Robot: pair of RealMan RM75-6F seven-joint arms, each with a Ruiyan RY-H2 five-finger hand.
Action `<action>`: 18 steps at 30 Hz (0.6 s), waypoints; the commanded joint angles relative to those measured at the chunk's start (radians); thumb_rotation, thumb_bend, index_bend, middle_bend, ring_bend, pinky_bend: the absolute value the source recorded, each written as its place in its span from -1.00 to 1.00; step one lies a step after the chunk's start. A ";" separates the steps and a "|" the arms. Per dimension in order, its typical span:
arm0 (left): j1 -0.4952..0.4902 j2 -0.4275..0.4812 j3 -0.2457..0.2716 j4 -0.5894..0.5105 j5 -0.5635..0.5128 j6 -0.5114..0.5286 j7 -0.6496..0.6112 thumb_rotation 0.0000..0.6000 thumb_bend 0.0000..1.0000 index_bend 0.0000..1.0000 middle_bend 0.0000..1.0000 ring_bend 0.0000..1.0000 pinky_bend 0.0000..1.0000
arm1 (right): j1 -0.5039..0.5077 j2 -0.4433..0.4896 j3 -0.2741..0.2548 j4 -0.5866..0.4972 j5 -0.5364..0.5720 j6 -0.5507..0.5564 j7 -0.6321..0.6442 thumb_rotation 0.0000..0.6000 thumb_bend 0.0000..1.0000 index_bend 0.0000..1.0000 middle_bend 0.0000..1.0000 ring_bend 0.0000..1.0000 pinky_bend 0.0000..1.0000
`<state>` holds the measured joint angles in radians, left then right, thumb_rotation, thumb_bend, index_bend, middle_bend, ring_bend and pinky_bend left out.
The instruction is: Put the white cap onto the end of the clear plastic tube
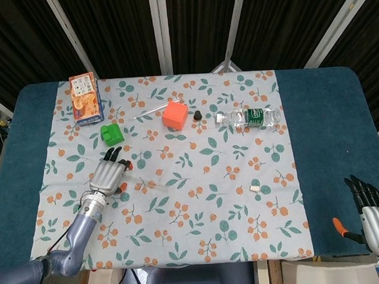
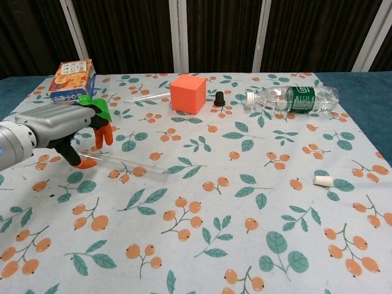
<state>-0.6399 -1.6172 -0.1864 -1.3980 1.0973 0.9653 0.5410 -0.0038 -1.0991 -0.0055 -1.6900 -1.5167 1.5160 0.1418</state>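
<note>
Over the tube's left end, the left hand [image 2: 67,131] is held half closed, nothing gripped.
Tube [image 2: 131,165] could be rolled away if nudged; cap [image 2: 323,180] lies well apart, right hand [image 1: 377,215] spread, idle.

**Hidden and cut off**

Left hand [image 2: 67,131] has its thumb and fingers either side of the near-left end of the clear plastic tube [image 2: 138,168] in chest view; contact can't be told. It also blocks most of the green block [image 2: 101,108]. Left forearm cut by the left edge there. Right hand [image 1: 376,218] cut by head view's bottom edge, missing from chest view. White cap [image 1: 255,188] too small for detail.
</note>
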 commanded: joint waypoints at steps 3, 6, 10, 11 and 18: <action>-0.022 -0.032 0.006 0.034 -0.005 -0.010 -0.014 1.00 -0.22 -0.19 -0.19 -0.97 -1.00 | 0.006 0.001 0.008 -0.012 0.005 -0.010 -0.008 1.00 -0.30 -1.00 -1.00 -1.00 -1.00; -0.028 -0.041 0.010 0.046 -0.005 -0.011 -0.017 1.00 -0.20 -0.13 -0.19 -0.97 -1.00 | 0.008 0.003 0.013 -0.020 0.012 -0.015 -0.012 1.00 -0.30 -1.00 -1.00 -1.00 -1.00; -0.034 -0.050 0.011 0.059 -0.015 -0.013 -0.024 1.00 -0.19 -0.10 -0.19 -0.97 -1.00 | 0.011 0.005 0.019 -0.029 0.019 -0.022 -0.015 1.00 -0.30 -1.00 -1.00 -1.00 -1.00; -0.037 -0.051 0.012 0.065 -0.019 -0.015 -0.023 1.00 -0.19 -0.10 -0.19 -0.97 -1.00 | 0.012 0.006 0.020 -0.032 0.021 -0.024 -0.016 1.00 -0.30 -1.00 -1.00 -1.00 -1.00; -0.051 -0.054 0.012 0.082 -0.036 -0.025 -0.021 1.00 -0.15 -0.09 -0.20 -0.97 -1.00 | -0.005 -0.003 0.007 -0.013 0.002 -0.006 -0.005 1.00 -0.30 -1.00 -1.00 -1.00 -1.00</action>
<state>-0.6897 -1.6708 -0.1746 -1.3171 1.0621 0.9409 0.5198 -0.0069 -1.0996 0.0025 -1.7057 -1.5116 1.5075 0.1351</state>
